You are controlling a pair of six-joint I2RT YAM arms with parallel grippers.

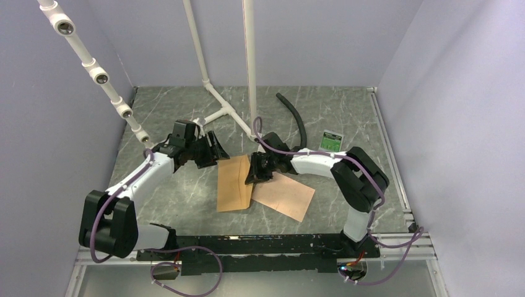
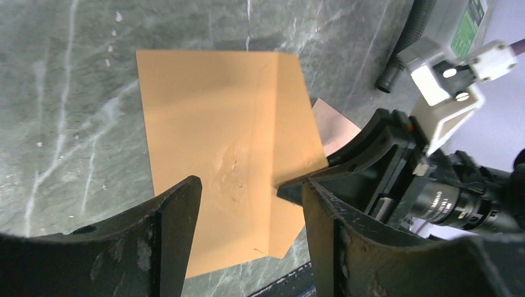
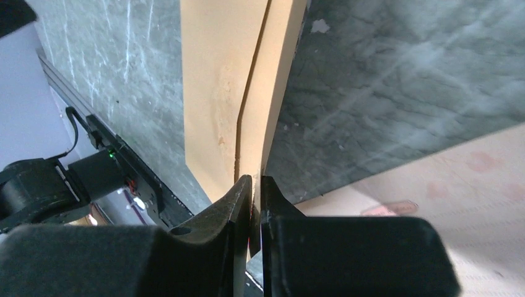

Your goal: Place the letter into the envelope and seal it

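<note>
The orange-brown envelope lies flat mid-table, its flap along the right side. The peach-pink letter lies flat on the table to its right, one corner under the flap's edge. My right gripper is shut on the flap's edge; in the right wrist view the jaws pinch the thin flap, which is lifted a little off the envelope's body. My left gripper is open and empty above the envelope's far end. The letter's corner shows behind the flap.
A black hose and a green-white card lie at the back right. A white pipe frame stands at the back centre, with camera pipes at the left wall. Grey walls close in three sides.
</note>
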